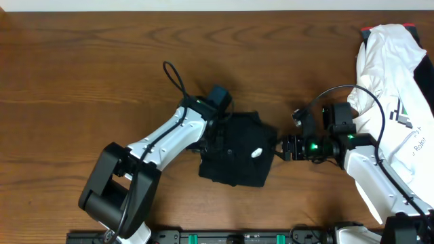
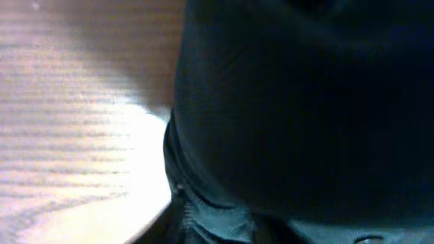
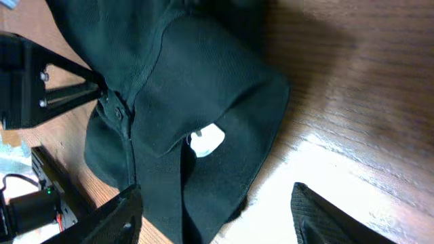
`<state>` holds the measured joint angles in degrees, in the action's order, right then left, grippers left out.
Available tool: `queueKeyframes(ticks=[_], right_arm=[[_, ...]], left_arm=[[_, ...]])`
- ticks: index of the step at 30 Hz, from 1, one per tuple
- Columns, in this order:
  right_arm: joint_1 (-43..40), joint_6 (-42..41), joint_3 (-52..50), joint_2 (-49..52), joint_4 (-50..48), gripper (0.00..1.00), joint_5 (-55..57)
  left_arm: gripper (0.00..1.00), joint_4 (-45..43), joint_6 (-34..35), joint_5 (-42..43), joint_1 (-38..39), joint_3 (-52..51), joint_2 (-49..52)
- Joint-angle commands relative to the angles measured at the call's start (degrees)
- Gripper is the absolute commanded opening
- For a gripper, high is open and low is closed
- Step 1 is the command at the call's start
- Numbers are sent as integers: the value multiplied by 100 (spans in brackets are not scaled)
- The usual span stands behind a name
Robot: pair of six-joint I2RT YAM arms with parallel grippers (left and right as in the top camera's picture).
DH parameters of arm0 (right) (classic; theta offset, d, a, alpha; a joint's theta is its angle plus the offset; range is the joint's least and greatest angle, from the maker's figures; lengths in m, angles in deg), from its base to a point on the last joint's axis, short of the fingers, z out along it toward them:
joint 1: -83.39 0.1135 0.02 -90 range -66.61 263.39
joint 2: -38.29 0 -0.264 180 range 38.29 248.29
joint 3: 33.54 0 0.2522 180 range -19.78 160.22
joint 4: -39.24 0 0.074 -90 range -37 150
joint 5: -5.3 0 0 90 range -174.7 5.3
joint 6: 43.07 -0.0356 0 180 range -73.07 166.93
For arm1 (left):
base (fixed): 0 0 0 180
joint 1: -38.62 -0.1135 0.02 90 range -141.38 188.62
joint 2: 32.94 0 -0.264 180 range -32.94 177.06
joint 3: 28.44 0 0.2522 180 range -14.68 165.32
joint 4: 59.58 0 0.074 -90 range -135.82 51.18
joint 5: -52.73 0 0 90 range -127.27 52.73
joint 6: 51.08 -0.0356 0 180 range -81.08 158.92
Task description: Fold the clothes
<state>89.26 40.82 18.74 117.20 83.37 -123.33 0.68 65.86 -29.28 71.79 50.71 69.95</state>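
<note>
Overhead, T-shirt (image 1: 234,157) lies at right gripper's (image 1: 279,150) parted jaws.

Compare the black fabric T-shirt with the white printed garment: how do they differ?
The black fabric T-shirt is bundled compactly mid-table; the white printed garment sprawls long at the right edge. The T-shirt shows only a small white tag; the garment bears a green-and-black logo. Both are soft cloth.

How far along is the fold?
Done: the black T-shirt lies in a compact bundle, white tag showing. In hand: the left gripper is at its left edge; the right gripper stands open beside it. Left: probably a final tidy, then withdrawing.
</note>
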Motion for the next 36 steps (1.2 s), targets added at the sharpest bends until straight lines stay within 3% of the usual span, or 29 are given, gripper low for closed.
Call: queueKeyframes(ticks=[1, 6, 8, 10, 12, 17, 26, 31, 34, 36], right_arm=[[284, -26, 72, 140, -111, 61, 173], [778, -28, 72, 605, -461, 70, 507], [925, -42, 72, 839, -756, 69, 658], [990, -208, 72, 1021, -1104, 61, 789], [994, -402, 72, 1176, -1495, 41, 964], [990, -697, 74, 1475, -2380, 20, 1222], [739, -693, 234, 1440, -2695, 19, 1147], [319, -695, 275, 1429, -2470, 21, 1106], [59, -695, 297, 1366, -2269, 22, 942], [-96, -693, 302, 1235, -2190, 26, 313]], left_arm=[[13, 61, -140, -59, 39, -164, 74], [13, 57, -140, -57, 39, -175, 72], [22, 31, -142, -59, 33, -175, 72], [32, 9, -140, -57, 33, -175, 72], [45, 15, -140, -57, 33, -175, 72], [53, 17, -140, -57, 33, -175, 72], [55, 227, -142, -337, 33, -175, 74], [40, 688, -140, -546, -166, -166, -72], [40, 852, -140, -590, -479, -129, -511], [47, 846, -142, -584, -732, -96, -999]])
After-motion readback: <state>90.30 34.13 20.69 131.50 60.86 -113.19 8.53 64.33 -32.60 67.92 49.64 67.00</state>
